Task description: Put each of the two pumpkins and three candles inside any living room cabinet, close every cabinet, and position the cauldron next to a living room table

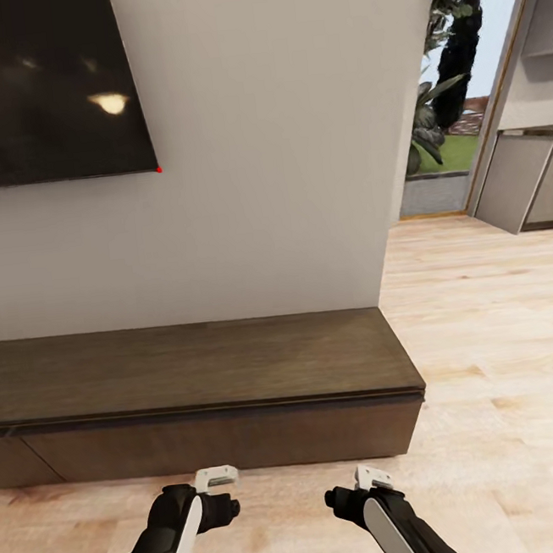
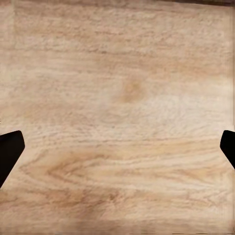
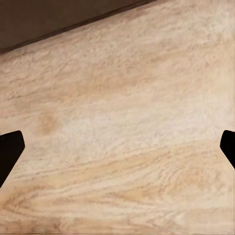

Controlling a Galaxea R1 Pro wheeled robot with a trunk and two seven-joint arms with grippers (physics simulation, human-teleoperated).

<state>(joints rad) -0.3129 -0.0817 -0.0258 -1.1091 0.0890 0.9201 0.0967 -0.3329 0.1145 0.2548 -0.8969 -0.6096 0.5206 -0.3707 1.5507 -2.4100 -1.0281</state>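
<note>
Cabinet (image 1: 196, 404) mid-frame, drawers closed, top bare. Left gripper (image 2: 117, 147) and right gripper (image 3: 117, 147) spread wide, empty, over wood floor (image 1: 496, 424). TV (image 1: 39, 84) upper left.

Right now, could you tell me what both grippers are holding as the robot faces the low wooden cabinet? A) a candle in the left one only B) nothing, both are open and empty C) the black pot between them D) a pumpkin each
B: in each wrist view the fingertips sit far apart with only bare wood floor between them, and the head view shows the left gripper and right gripper empty in front of the cabinet.
</note>
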